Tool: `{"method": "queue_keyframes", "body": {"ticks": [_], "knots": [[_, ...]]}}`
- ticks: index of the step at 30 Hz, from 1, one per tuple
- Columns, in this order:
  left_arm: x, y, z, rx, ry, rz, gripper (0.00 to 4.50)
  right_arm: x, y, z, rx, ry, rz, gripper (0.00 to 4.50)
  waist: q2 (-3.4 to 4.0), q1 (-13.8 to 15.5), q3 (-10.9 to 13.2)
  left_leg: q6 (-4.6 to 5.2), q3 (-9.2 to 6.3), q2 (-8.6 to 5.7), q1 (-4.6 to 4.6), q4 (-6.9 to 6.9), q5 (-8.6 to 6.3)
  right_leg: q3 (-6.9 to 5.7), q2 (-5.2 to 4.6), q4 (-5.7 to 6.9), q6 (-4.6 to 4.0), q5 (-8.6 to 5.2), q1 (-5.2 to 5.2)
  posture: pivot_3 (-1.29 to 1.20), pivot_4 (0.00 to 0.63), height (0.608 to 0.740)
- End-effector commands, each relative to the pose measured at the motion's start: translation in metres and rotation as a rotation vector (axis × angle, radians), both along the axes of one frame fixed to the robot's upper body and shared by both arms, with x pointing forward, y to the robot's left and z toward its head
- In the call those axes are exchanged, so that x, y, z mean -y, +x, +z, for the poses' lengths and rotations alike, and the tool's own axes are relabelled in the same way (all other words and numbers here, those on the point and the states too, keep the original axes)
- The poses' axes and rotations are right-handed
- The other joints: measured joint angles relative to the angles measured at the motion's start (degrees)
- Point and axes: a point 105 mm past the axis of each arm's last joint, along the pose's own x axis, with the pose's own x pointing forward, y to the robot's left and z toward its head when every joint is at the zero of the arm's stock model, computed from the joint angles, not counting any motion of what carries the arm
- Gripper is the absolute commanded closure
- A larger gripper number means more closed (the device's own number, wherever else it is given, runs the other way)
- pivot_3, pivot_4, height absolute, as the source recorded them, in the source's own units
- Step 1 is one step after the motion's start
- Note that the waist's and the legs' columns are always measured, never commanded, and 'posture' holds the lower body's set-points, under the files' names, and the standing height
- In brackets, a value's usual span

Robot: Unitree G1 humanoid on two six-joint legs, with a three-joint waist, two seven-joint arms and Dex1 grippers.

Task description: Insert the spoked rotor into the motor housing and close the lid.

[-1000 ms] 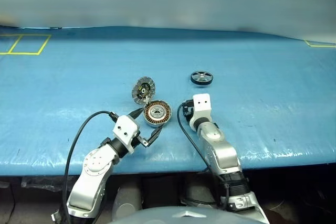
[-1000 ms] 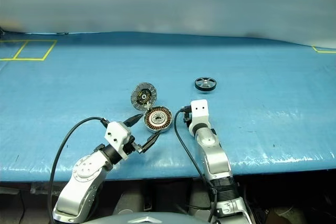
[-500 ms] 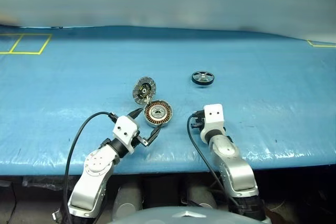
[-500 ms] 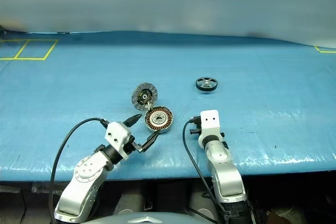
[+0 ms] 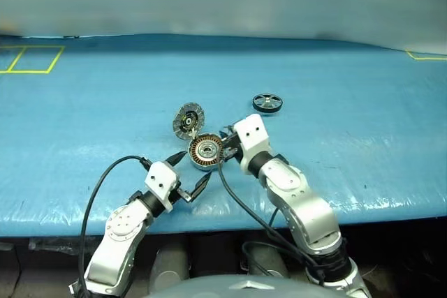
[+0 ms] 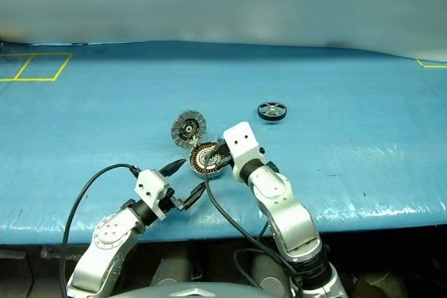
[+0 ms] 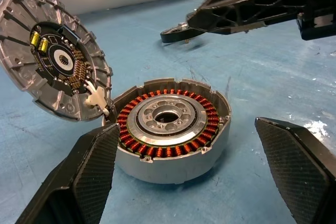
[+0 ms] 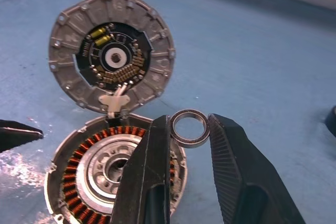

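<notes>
Right wrist view: we see our right tool (image 8: 190,129) pinching a small metal ring (image 8: 190,127) above the motor housing (image 8: 100,174), lid (image 8: 111,59) upright; our left tool (image 5: 189,169) gapes wide, empty.

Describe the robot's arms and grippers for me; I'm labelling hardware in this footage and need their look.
Both arms are rounded silvery-grey metal segments joined by black collars. Each ends in a white boxy wrist block carrying the left gripper and the right gripper, each with two black tapering fingers whose inner pads are finely ribbed. A black cable loops from each wrist block down the arm.
</notes>
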Motion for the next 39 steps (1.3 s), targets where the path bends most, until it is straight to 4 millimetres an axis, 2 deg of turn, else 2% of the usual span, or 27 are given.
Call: {"method": "queue_keyframes", "body": {"ticks": [1,6,19,29,39], "knots": [[-0.008,0.001,0.006,0.032,-0.009,0.043,0.00,-0.016,-0.003,0.002,0.005,-0.003,0.066,3.77,0.00,0.08,0.00,0.00,0.00,0.00,0.00,0.00,0.00,0.00,-0.01,0.00,0.00,0.00,0.00,0.00,0.150,0.740],[-0.013,0.001,0.003,0.032,0.002,0.067,0.00,-0.024,-0.004,-0.011,-0.043,-0.004,0.085,3.77,-0.01,0.10,0.00,-0.01,-0.01,0.02,0.00,0.00,0.00,-0.03,0.00,0.02,0.00,0.00,0.00,0.00,0.150,0.740],[-0.013,0.003,-0.002,0.015,-0.001,0.063,0.00,-0.022,-0.004,-0.035,-0.143,0.006,0.051,3.77,-0.01,0.10,0.01,-0.02,0.01,0.02,0.00,0.00,-0.01,-0.03,0.00,0.02,0.00,0.00,-0.02,0.00,0.150,0.740],[-0.014,0.005,-0.002,0.012,0.000,0.062,0.00,-0.021,0.001,-0.038,-0.145,0.016,0.024,3.77,-0.01,0.08,0.00,-0.03,0.01,0.03,0.00,0.00,-0.02,-0.03,0.00,0.02,0.00,0.00,-0.02,0.00,0.150,0.740],[-0.013,0.005,-0.005,0.002,0.001,0.063,0.00,-0.028,-0.003,-0.039,-0.157,0.028,0.048,3.77,-0.01,0.07,0.00,-0.04,0.01,0.03,0.00,0.00,-0.02,-0.03,0.00,0.01,0.00,0.00,-0.02,0.00,0.150,0.740]]}}
